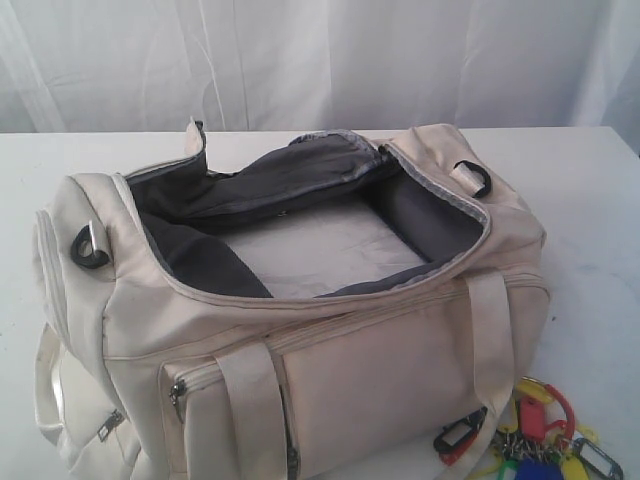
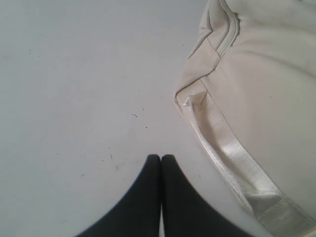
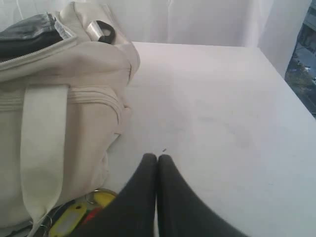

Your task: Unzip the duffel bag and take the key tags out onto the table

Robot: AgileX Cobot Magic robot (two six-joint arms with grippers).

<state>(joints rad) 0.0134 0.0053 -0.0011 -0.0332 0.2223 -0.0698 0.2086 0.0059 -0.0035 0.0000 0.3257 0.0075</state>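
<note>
Left pincer (image 2: 161, 160): the two dark fingers are pressed together tip to tip, with nothing held between them. The tips are poised over bare table (image 2: 74, 79). One end of the bag (image 2: 266, 74) lies near, ahead and to one side of the tips, and apart from them. A pale strap (image 2: 224, 148) runs along the bag's edge on the side nearest the pincer.

Right pincer (image 3: 157, 159): the fingers are likewise closed on each other and hold nothing. The tags (image 3: 74, 217) lie just beside this pincer, on the table against the foot of the bag. A yellow tag and a trace of red are seen there, and the rest is hidden behind the near finger. Whether the finger touches them cannot be told. Farther out, a black D-ring (image 3: 104, 30) is seen at the bag's upper corner. Open table extends ahead of the tips.

Exterior view: neither pincer is shown. The bag's main zipper is undone and the top gapes wide. Grey lining (image 1: 420, 215) and a pale floor are exposed, and nothing is seen lying inside. The tags are gathered on the table at the bag's front corner on the right pincer's side. A white curtain (image 1: 320, 60) closes the scene behind the table.
</note>
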